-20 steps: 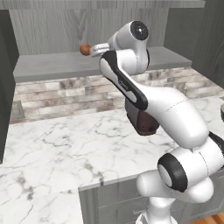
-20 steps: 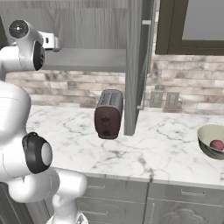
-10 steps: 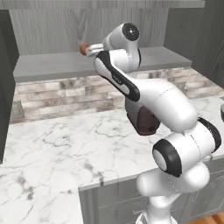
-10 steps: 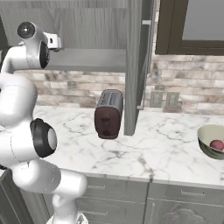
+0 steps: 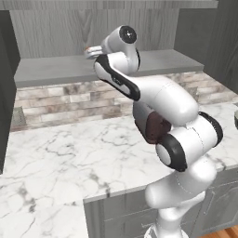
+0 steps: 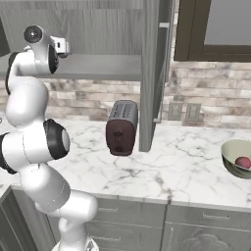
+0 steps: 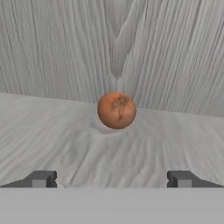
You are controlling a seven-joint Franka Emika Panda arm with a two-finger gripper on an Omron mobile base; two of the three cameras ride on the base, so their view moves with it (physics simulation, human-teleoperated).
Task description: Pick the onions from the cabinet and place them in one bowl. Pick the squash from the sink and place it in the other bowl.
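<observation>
An orange-brown onion [image 7: 116,110] rests on the grey shelf of the cabinet [image 5: 51,69], against its wood-grain back wall. My gripper [image 7: 111,180] is open and points straight at that onion from a short way off, one dark fingertip to each side below it and nothing between them. From the base views the gripper [image 5: 89,50] [image 6: 63,46] is reaching in over the shelf at cabinet height. A reddish-purple onion [image 6: 242,162] lies in the pale grey-green bowl [image 6: 226,149] on the counter at the far right. The squash and the sink are out of view.
The cabinet's dark door [image 6: 153,73] stands open, edge-on, over the counter. A dark red toaster [image 6: 121,127] sits beneath it on the marble counter [image 5: 60,153]. A dark-framed window [image 6: 215,24] is at the upper right.
The hand has pushed further in over the shelf toward the orange-brown onion, and the upper arm has swung round. The jaws stayed open.
</observation>
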